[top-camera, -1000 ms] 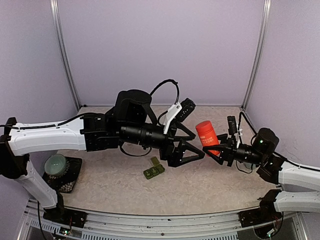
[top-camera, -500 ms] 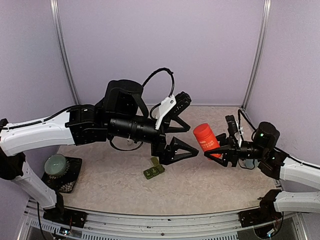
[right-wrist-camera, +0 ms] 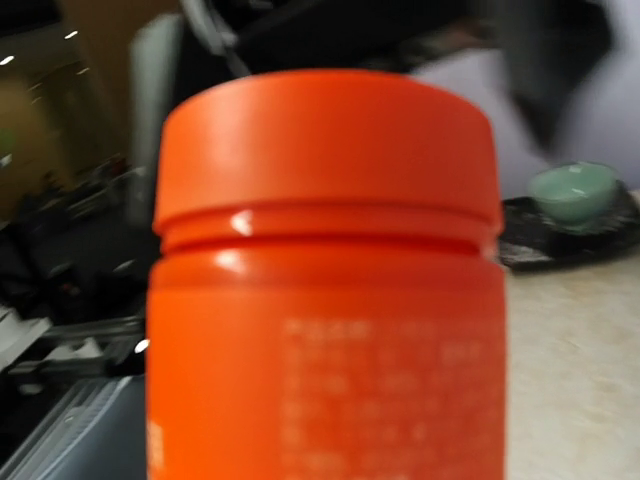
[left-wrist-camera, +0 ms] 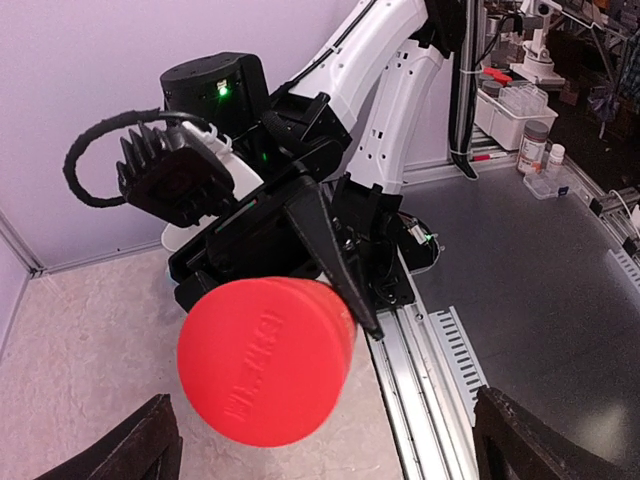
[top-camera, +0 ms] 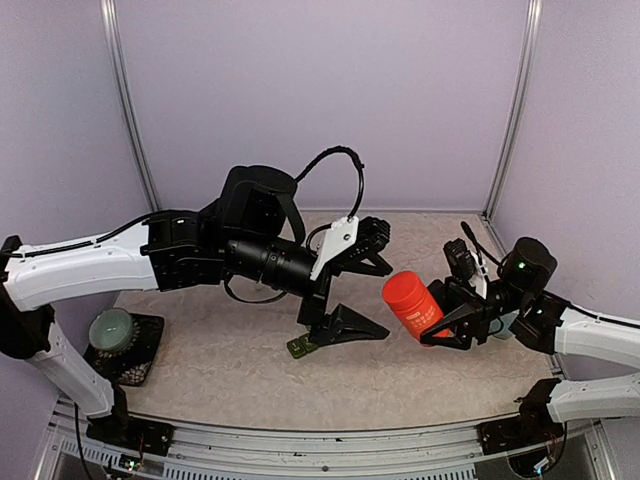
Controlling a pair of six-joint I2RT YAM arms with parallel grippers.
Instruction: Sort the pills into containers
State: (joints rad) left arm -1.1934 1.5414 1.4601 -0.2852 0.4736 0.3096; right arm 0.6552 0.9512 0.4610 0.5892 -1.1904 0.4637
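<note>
My right gripper [top-camera: 440, 322] is shut on an orange pill bottle [top-camera: 412, 306], held above the table and tilted with its cap toward the left arm. In the right wrist view the bottle [right-wrist-camera: 325, 280] fills the frame and hides the fingers. My left gripper [top-camera: 386, 300] stands wide open just in front of the cap. In the left wrist view the cap [left-wrist-camera: 265, 360] faces me between the two fingertips [left-wrist-camera: 140, 450], touching neither. The dark green containers [top-camera: 299, 346] lie on the table, partly hidden under the left gripper's lower finger. No pills show.
A pale green bowl [top-camera: 112, 328] sits on a dark mat [top-camera: 138, 360] at the table's left front, and the bowl [right-wrist-camera: 570, 195] also shows in the right wrist view. Purple walls close in the back and sides. A metal rail [left-wrist-camera: 420, 370] runs along the near edge.
The right gripper has raised the bottle and tipped its cap toward the left arm. The left gripper has turned, its lower finger now over the containers.
</note>
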